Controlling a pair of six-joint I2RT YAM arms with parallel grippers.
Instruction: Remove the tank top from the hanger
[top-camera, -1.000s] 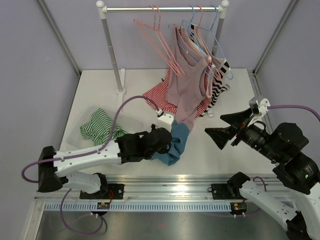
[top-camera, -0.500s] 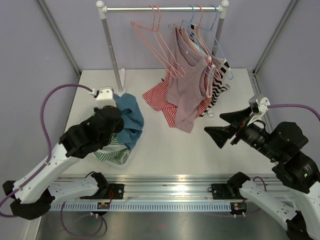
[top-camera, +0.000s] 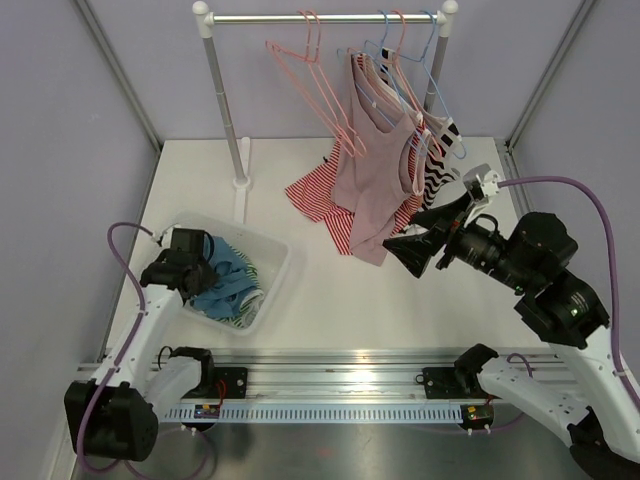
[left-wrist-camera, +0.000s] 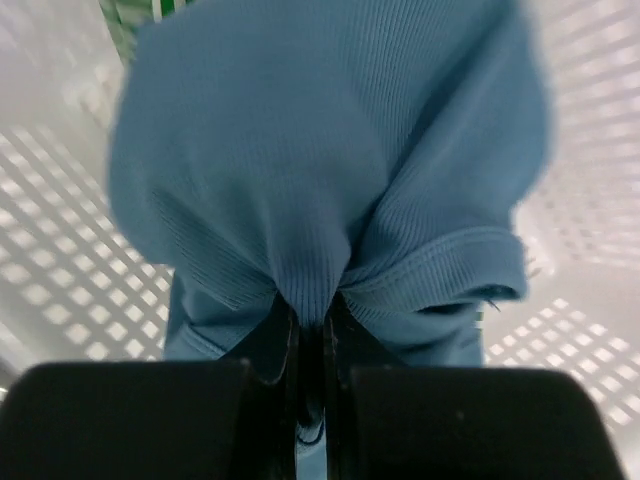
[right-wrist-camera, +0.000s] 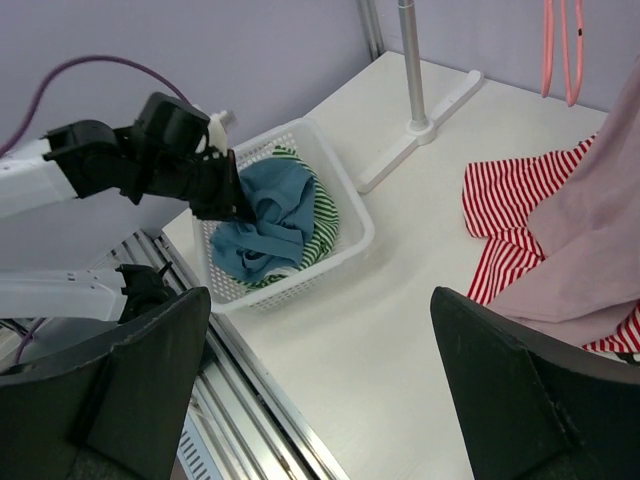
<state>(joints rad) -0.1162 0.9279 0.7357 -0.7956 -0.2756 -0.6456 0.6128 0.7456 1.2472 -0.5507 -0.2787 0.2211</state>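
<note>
My left jaws are pinched nearly closed on a bunched fold of the blue tank top (left-wrist-camera: 330, 170). In the left wrist view the ribbed cloth balloons out just beyond my fingertips and fills most of the picture. The tank top hangs from that grip inside the white basket (top-camera: 270, 262), which sits on the near left part of the desk (top-camera: 330, 300). Its lower folds lie on a green-striped garment (top-camera: 240, 300) that is already in the basket. From above, my left arm (top-camera: 150, 320) reaches in over the basket's left rim. The tank top is free of any hanger.

My right jaws are spread as wide as they go and hold nothing. They hover above the desk right of the middle, pointing left, close to the lower edge of a pink tank top (top-camera: 375, 180). I cannot tell whether they touch it. Their two dark fingers (right-wrist-camera: 520, 390) frame the bottom corners of the right wrist view, with the basket and the blue cloth well beyond them.

At the far side stands the clothes rack (top-camera: 222, 90). Bare pink hangers (top-camera: 320, 80) hang left of the pink top. A red-striped garment (top-camera: 312, 190) and a black-and-white striped garment (top-camera: 440, 170) hang beside it.
</note>
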